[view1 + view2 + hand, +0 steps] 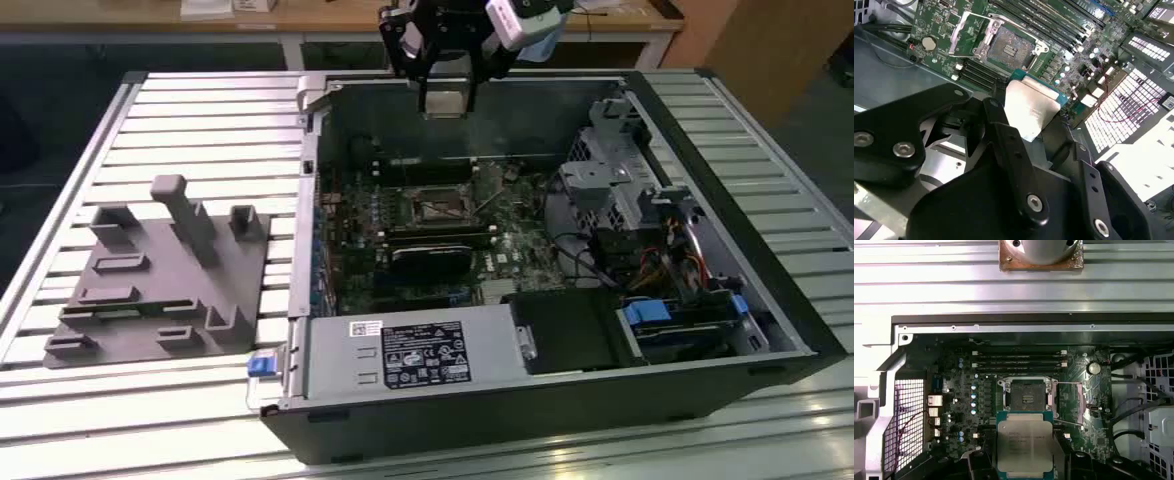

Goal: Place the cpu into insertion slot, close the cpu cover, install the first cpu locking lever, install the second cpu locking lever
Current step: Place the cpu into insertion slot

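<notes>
Sitting on one slatted metal table [200, 110]: one open computer case [534, 415], one grey fixture [154, 280] at its 9 o'clock, exterior view. End effector [447, 98] clamps one cpu [1025, 442], well apart from the uncovered insertion slot [1026, 396].

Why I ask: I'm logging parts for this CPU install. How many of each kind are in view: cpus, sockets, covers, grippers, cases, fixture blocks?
cpu: 1
insertion slot: 1
cpu cover: 1, swung open
gripper: 1, shut on the cpu
computer case: 1
grey fixture block: 1
Total: 6
</notes>
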Tool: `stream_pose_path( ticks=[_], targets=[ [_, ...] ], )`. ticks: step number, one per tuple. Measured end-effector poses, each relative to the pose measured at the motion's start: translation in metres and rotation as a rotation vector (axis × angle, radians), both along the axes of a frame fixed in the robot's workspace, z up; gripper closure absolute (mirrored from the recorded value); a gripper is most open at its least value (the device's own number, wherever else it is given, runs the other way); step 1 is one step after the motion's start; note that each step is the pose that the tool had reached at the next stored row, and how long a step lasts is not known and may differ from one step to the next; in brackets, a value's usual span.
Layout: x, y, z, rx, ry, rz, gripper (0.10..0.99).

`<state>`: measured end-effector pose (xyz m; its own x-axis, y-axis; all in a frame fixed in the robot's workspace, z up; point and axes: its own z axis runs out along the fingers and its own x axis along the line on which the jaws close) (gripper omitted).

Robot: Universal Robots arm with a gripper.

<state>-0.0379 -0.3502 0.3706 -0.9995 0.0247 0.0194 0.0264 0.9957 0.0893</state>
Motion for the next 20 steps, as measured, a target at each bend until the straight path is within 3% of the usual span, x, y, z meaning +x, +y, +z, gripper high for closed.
stream_pose_path(
  ticks=[20],
  targets=[
    [0.0, 0.0, -0.0079, -0.001, -0.0002, 0.0, 0.549]
  ],
)
